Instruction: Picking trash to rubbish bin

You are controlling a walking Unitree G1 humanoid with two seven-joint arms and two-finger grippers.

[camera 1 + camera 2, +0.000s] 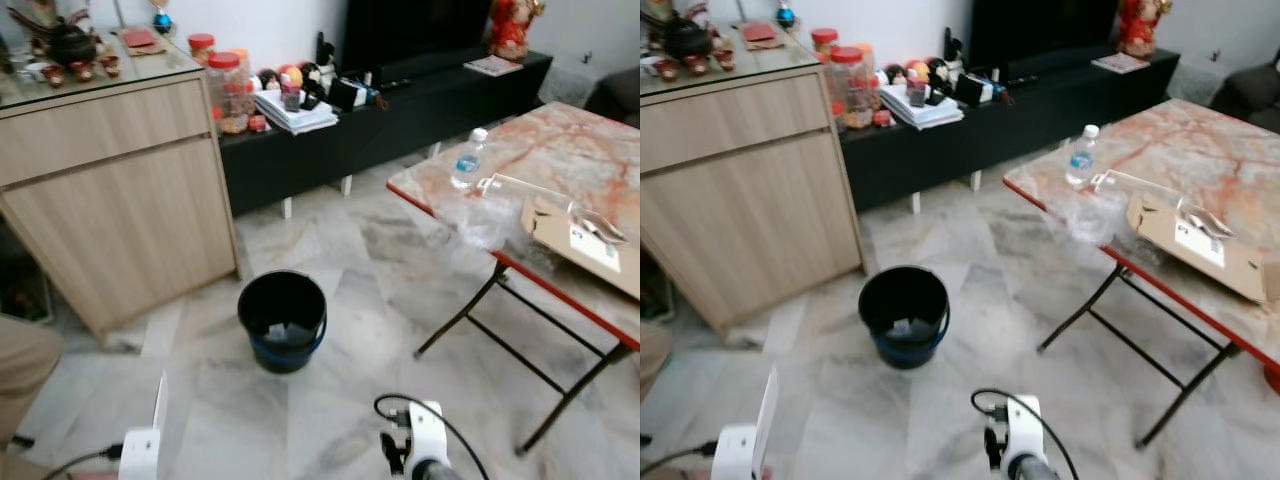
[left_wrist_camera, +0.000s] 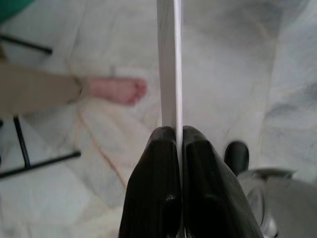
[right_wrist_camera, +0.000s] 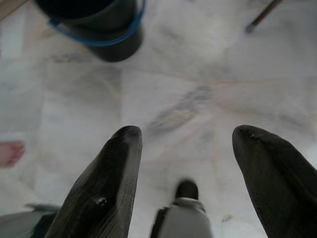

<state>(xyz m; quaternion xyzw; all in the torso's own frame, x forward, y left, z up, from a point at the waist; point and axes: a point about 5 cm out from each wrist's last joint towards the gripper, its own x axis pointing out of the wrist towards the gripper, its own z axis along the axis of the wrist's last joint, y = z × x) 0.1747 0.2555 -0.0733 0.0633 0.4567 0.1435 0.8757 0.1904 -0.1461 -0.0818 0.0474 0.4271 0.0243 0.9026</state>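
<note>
Left end effector [image 2: 174,136] pinches a thin white sheet [image 2: 169,59], seen edge-on.

Head stereo looks down; shares bin [image 1: 283,320] with right wrist view

Home living room; marble floor [image 1: 330,250]; television console [image 1: 400,110]; wooden sideboard [image 1: 120,190]

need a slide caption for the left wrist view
Left gripper shut on a thin white card held edge-on above the marble floor, a person's bare foot nearby.
</note>
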